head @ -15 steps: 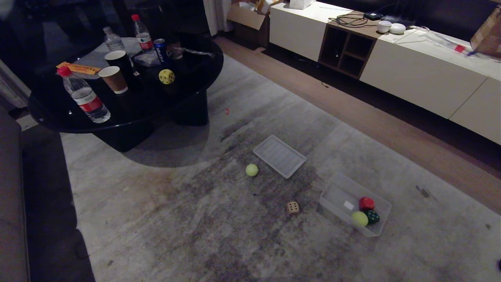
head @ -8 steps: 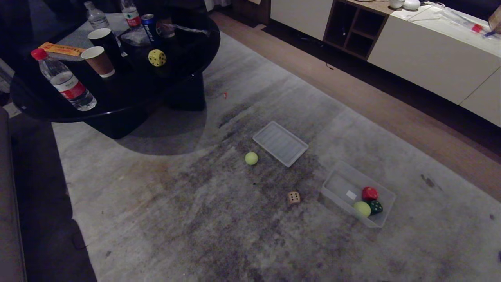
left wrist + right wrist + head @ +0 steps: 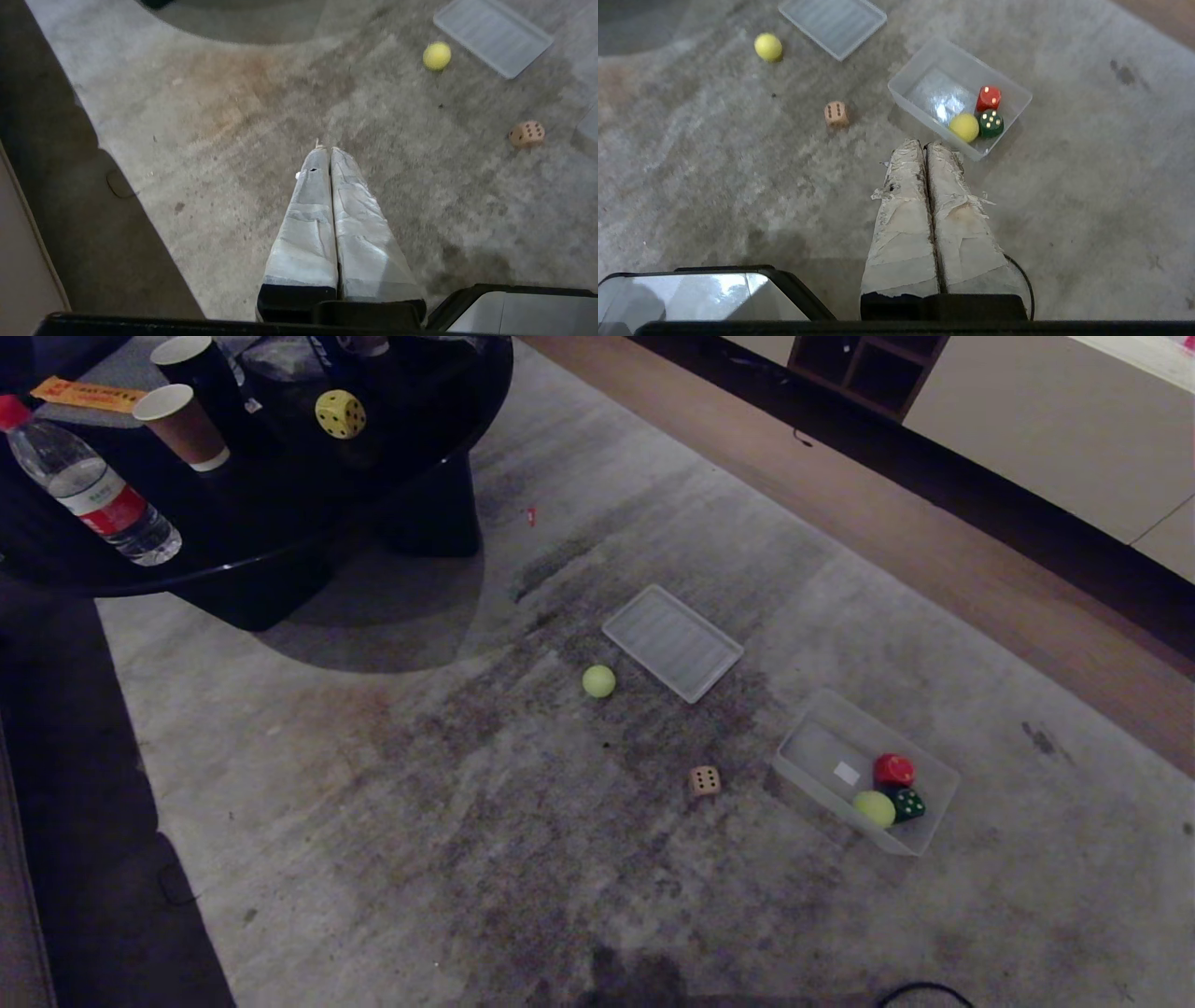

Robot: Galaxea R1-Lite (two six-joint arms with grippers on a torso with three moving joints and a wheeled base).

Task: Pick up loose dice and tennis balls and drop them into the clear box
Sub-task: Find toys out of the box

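A cream-beige die (image 3: 705, 780) (image 3: 526, 134) (image 3: 836, 113) lies on the grey rug, left of the clear box (image 3: 822, 739) (image 3: 924, 65). Inside the box sit a tennis ball (image 3: 874, 808) (image 3: 964, 127), a red die (image 3: 893, 770) and a dark green die (image 3: 907, 805). Another tennis ball (image 3: 598, 680) (image 3: 437, 56) (image 3: 768, 47) rests loose beside the flat ribbed lid (image 3: 672, 641). A yellow die (image 3: 340, 413) stands on the black table (image 3: 280, 551). My left gripper (image 3: 325, 149) and right gripper (image 3: 923, 143) hang above the rug, both shut and empty, well short of everything.
On the black table stand a water bottle (image 3: 89, 485) and two paper cups (image 3: 182, 425). A dark sofa edge (image 3: 56, 784) borders the rug on the left. Wooden floor and a white cabinet (image 3: 1046, 439) run along the far right.
The whole head view has tilted downward: table, lid, box and balls have all slid up the picture. Nothing on the rug has moved, and both grippers remain shut.
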